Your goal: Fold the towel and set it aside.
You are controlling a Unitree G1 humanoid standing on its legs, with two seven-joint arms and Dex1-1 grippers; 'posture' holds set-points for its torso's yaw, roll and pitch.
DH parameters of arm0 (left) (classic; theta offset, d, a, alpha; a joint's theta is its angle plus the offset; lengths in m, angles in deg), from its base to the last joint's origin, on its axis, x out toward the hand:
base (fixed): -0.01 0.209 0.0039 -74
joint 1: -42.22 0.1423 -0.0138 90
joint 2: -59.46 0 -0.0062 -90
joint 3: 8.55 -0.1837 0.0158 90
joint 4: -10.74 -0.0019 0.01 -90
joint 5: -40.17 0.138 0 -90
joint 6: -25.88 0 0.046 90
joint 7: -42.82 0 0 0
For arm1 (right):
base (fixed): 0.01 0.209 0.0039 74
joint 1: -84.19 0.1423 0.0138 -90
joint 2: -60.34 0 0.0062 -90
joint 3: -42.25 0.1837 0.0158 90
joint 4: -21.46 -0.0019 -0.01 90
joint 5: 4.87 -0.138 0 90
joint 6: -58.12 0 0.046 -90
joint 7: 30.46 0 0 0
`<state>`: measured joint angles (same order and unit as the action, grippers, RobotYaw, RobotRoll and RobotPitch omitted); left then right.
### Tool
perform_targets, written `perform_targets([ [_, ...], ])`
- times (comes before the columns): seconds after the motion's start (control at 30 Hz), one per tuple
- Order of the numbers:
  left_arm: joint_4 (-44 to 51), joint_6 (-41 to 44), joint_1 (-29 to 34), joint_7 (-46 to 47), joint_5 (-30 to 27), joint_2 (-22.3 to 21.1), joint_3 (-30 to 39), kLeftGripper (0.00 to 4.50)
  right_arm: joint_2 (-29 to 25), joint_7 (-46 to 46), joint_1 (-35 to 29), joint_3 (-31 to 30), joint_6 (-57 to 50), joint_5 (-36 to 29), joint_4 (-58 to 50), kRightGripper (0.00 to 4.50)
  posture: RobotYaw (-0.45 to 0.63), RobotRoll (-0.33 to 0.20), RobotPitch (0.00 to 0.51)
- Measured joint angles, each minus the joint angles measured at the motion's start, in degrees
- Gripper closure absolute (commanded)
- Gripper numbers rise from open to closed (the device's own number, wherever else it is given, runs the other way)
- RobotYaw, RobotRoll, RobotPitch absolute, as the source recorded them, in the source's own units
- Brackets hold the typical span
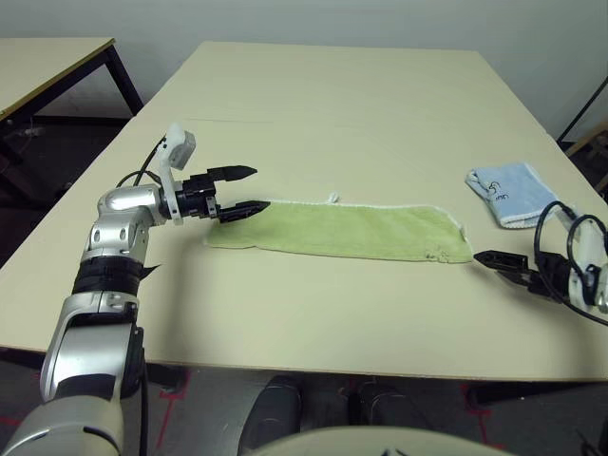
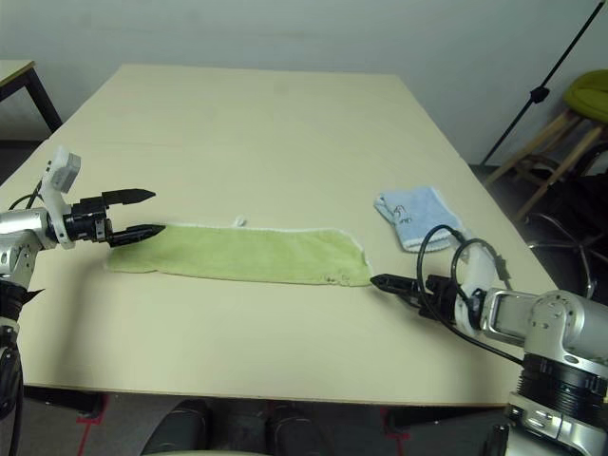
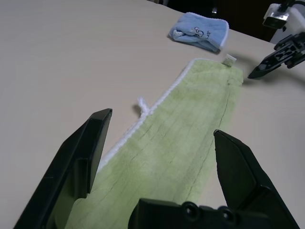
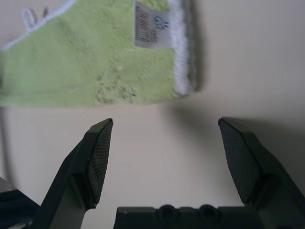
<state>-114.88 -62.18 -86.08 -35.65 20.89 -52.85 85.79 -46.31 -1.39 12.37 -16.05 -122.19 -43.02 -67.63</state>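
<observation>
Green terry towel (image 1: 342,231) lies as a long strip on the table (image 1: 332,104). Our left gripper (image 1: 243,191) spreads its fingers over one end; our right gripper (image 2: 394,285), fingers apart, sits just off the other. We read a white label (image 4: 151,25) best from the right wrist. A blue cloth (image 1: 513,194) lies beyond.

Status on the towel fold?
Left gripper open at the towel's left end. Right gripper open just off its right end. Towel a long flat strip. Blue cloth lies clear.
</observation>
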Motion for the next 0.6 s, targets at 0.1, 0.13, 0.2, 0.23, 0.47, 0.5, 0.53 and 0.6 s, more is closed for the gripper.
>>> perform_targets([
  [0.1, 0.04, 0.02, 0.02, 0.0, 0.0, 0.02, 0.02, 0.0, 3.62, -3.65, 3.24, 0.95, 0.0, 0.05, 1.7, 0.05, 0.06, 0.0, 0.063],
  [0.13, 0.12, 0.04, 0.04, 0.0, -0.02, 0.02, 0.04, 0.0, 4.72, -4.91, 4.47, 1.46, 0.0, 0.35, 2.46, 0.05, 0.07, 0.0, 0.063],
  [0.2, 0.23, 0.09, 0.06, 0.01, -0.06, 0.02, 0.04, 0.0, 6.59, -6.83, 6.41, 1.97, 0.0, 1.0, 3.59, 0.05, 0.07, 0.0, 0.063],
  [0.23, 0.3, 0.13, 0.1, 0.03, -0.09, 0.03, 0.05, 0.0, 7.51, -7.68, 7.39, 2.52, 0.0, 1.53, 4.31, 0.05, 0.07, 0.0, 0.064],
  [0.47, 1.8, 0.6, 0.8, 0.54, -0.25, 0.15, 0.08, 0.0, 11.72, -12.02, 10.79, 5.91, 1.22, 4.34, 7.52, 0.97, 0.08, 0.0, 0.067],
  [0.5, 1.97, 0.72, 0.93, 0.55, -0.29, 0.15, 0.08, 0.0, 11.89, -12.47, 10.81, 6.16, 1.28, 4.6, 7.68, 1.4, 0.08, 0.0, 0.066],
  [0.53, 1.97, 0.87, 1.03, 0.6, -0.3, 0.14, 0.08, 0.0, 12.1, -12.8, 10.81, 6.38, 1.27, 4.87, 7.85, 1.69, 0.08, 0.0, 0.066],
  [0.6, 1.97, 1.02, 1.11, 0.68, -0.31, 0.14, 0.08, 0.0, 12.22, -13.05, 10.8, 6.63, 1.21, 5.01, 8.23, 2.44, 0.08, 0.0, 0.065],
])
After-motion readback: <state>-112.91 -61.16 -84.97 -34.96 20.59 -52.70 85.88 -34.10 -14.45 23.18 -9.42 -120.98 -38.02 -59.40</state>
